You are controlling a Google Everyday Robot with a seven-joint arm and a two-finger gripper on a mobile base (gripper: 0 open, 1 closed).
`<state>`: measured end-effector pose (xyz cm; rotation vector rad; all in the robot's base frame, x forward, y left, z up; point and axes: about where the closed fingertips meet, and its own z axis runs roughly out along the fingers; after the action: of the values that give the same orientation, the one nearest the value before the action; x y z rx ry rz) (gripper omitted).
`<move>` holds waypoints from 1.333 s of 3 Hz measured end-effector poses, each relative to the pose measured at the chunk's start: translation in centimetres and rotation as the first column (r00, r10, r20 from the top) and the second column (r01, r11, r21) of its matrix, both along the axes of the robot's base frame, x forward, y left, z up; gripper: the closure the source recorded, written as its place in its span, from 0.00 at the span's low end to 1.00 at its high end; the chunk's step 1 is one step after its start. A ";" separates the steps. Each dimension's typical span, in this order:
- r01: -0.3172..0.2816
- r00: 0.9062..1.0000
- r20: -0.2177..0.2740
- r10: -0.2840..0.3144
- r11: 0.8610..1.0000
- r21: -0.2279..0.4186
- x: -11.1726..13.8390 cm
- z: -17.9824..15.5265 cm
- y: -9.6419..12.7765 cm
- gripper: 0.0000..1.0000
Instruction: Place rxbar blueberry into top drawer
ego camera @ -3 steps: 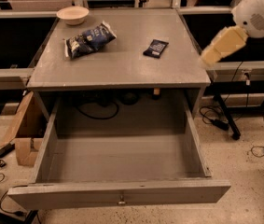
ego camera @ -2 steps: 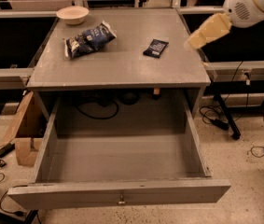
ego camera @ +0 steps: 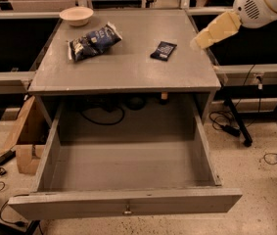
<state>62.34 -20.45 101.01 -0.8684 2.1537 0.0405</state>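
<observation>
The rxbar blueberry [ego camera: 163, 50], a small flat dark navy wrapper, lies on the grey cabinet top [ego camera: 128, 67], right of centre. The top drawer [ego camera: 128, 207] is pulled fully out below it, with a small metal knob at the middle of its front panel; its inside holds a black cable and a few small items at the back. My gripper [ego camera: 201, 39], cream-coloured, hangs over the cabinet's right edge, a short way right of the bar and slightly above it. It holds nothing that I can see.
A crinkled blue-and-white chip bag [ego camera: 93, 41] lies at the left of the top. A pale bowl [ego camera: 76, 15] sits at the back left corner. A cardboard box [ego camera: 25, 141] and cables lie on the floor to the left. More cables lie to the right.
My gripper has moved up and to the left, from beside the cabinet's right edge to over it, closer to the bar. Nothing else has moved.
</observation>
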 end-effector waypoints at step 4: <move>0.273 0.962 -0.016 -0.274 0.950 0.154 17.4 -2.7 4.6 0.00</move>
<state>79.72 -15.85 98.29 -0.4753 2.2134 0.0644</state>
